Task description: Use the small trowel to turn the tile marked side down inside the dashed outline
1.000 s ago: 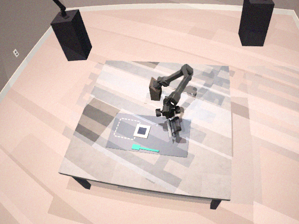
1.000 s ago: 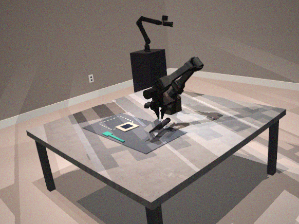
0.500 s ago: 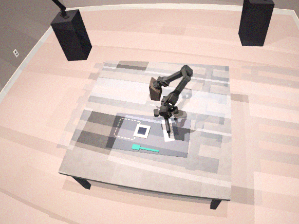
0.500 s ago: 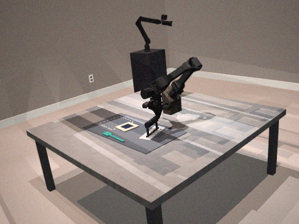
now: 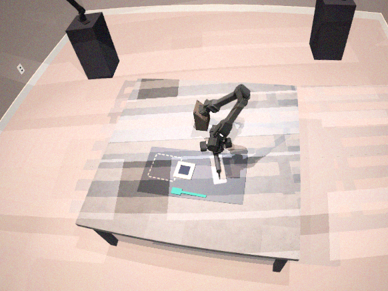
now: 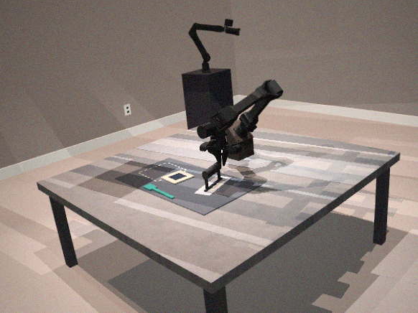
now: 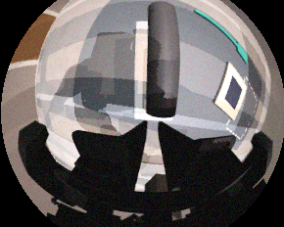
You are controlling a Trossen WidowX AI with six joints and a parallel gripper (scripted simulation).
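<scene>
The tile (image 5: 183, 170) (image 6: 177, 176) (image 7: 233, 92) is cream with a dark blue square facing up. It lies on the grey mat (image 5: 227, 193) (image 6: 201, 202), just right of the dashed outline (image 5: 149, 171) (image 6: 169, 164) and overlapping its right edge. The trowel (image 5: 217, 163) (image 6: 212, 173) (image 7: 162, 58) has a dark round handle on posts over a white blade and rests flat on the mat, right of the tile. My gripper (image 5: 215, 154) (image 6: 223, 162) (image 7: 152, 123) points down at the near end of the handle. Its fingers are almost together, with the tabletop showing through the gap.
A flat teal tool (image 5: 188, 193) (image 6: 158, 191) (image 7: 223, 29) with a wider head lies on the mat in front of the tile. The arm's brown base block (image 5: 201, 117) (image 6: 240, 143) stands behind the mat. Two black pedestals (image 5: 93, 45) (image 5: 331, 25) stand on the floor beyond the table (image 5: 200, 233).
</scene>
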